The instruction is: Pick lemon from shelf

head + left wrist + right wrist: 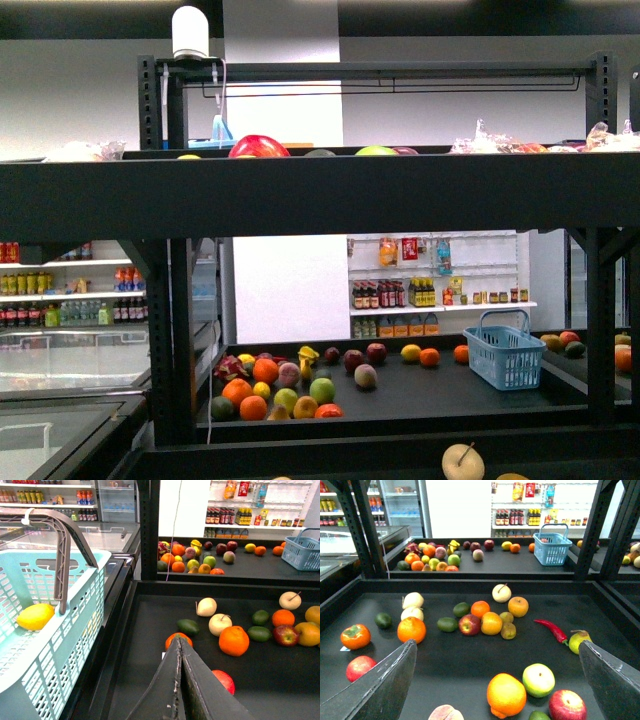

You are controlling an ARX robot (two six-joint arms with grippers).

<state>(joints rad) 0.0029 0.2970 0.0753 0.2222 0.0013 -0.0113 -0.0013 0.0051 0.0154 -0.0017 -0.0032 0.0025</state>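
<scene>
Resting inside a pale blue basket (75, 630), the lemon (35, 616) lies against the mesh wall just beside the grey handle (62, 545); this shows only in the left wrist view. The basket sits at about nine o'clock from the left tool (181, 647), whose two dark fingers meet in a point with no gap and nothing between them, so it is closed and empty. Just past its tip on the black tier of the shelf (145, 630) lie a persimmon (178, 639), a red apple (223, 680) and a large orange (234, 640).

The right tool (497, 680) is spread wide: one finger (380, 685) stands at eight o'clock and the other at four o'clock, with nothing held between them. Between the fingers, near them, lie an orange-yellow fruit (506, 695), a green-white apple (538, 679) and a red apple. Further along the tier sits a red chilli (551, 629) at two o'clock from the gap, and a cluster of mixed fruit at twelve o'clock.

Further off in the front view, a lower tier carries a heap of fruit (275, 390) and a blue basket (505, 355). Beyond stand white store shelves of bottles (420, 295).
</scene>
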